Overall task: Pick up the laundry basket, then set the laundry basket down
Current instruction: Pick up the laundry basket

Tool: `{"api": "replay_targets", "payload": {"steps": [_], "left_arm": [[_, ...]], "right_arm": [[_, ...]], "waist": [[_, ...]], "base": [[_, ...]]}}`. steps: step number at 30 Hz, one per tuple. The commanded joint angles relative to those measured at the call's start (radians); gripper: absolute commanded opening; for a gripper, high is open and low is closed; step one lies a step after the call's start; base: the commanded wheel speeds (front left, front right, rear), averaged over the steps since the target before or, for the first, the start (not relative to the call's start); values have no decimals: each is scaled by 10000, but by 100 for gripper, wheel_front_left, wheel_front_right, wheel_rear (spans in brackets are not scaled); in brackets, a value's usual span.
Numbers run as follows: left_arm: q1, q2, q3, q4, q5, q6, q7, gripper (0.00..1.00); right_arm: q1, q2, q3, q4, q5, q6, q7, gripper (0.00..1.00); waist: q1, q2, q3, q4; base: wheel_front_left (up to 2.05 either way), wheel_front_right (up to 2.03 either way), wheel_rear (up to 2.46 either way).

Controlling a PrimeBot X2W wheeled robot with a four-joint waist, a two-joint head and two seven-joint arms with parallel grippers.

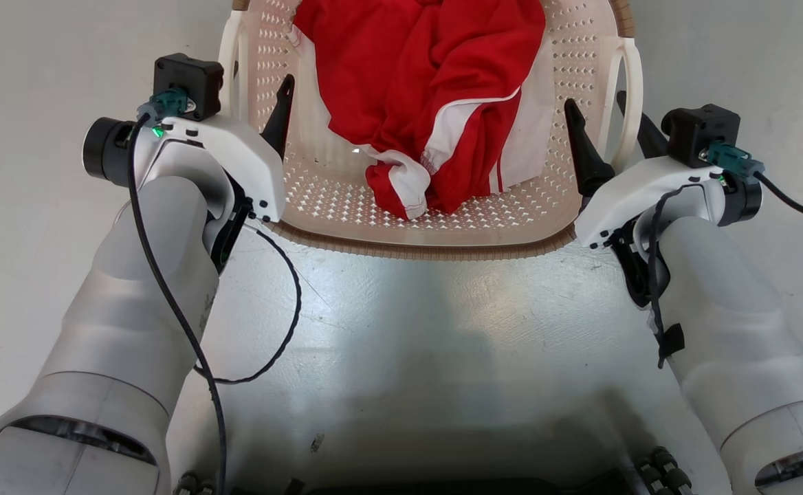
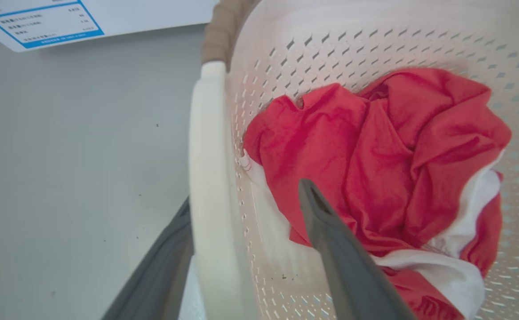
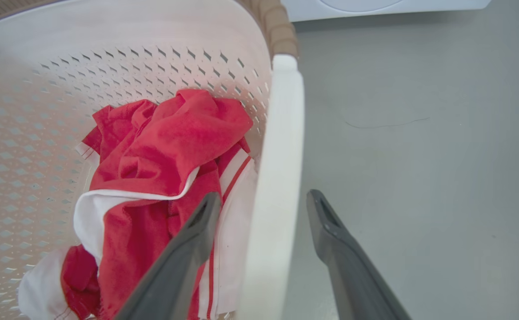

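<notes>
Straddling laundry basket (image 1: 443, 249) handles (image 1: 632, 75) — left gripper (image 2: 244, 195), right gripper (image 1: 595, 102), spread.

Laundry basket (image 1: 346, 199) is seen upright, mouth up, on pale grey floor (image 1: 401, 330), cut off by the top edge of the head view. Rounded-rectangular shape; cream-white plastic walls and bottom, perforated in rows of small diamond holes. The top edge is finished with a brown woven-look rim (image 1: 443, 251). One plain white loop handle is fitted on each side: left handle (image 1: 231, 62), right handle (image 1: 630, 82). Both stand off the wall with a gap behind. No tilt or damage is noted. It is loaded with a crumpled red-and-white garment (image 1: 429, 89), piled through the middle and almost to the near wall; the near left part of the bottom is left bare.
</notes>
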Motion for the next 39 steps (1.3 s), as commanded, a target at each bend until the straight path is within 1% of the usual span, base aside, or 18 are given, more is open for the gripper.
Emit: {"api": "replay_targets", "payload": {"steps": [1,2,6,20,26,30,34,37,39], "left_arm": [[-15,322,121,-50,-54,-59,-51,49],[-7,291,76,-38,-95,-59,-51,0],[-27,277,-114,27,-218,-59,-51,0],[121,217,-399,340,-646,-59,-51,0],[413,103,-585,603,-837,-59,-51,0],[721,54,-744,819,-948,-59,-51,0],[1110,7,-895,1016,-1086,-59,-10,0],[1483,-10,-992,1121,-1198,-59,64,0],[1614,-8,-1035,1148,-1224,-59,99,0]], "right_arm": [[317,185,198,-69,92,62,-107,43],[322,185,280,-45,140,62,-107,0],[295,185,522,101,282,62,-107,0],[103,185,473,585,-41,62,-107,0],[96,185,757,1077,98,62,-107,0],[175,185,1141,1471,391,62,-56,0],[358,185,1672,1724,791,62,260,0],[626,185,2189,1720,1167,62,627,0],[727,185,2346,1692,1315,62,745,0]], "waist": [[-1,0,-3,5],[-1,0,-10,12],[-1,0,-36,22],[-1,0,-304,83],[-1,0,-759,79],[-1,0,-1241,24],[-1,0,-1879,-48],[-1,0,-2445,-136],[-1,0,-2639,-168]], "base": [[0,0,0],[0,0,0],[0,0,0],[0,0,0],[0,0,0],[0,0,0],[0,0,0],[0,0,0],[0,0,0]]}}
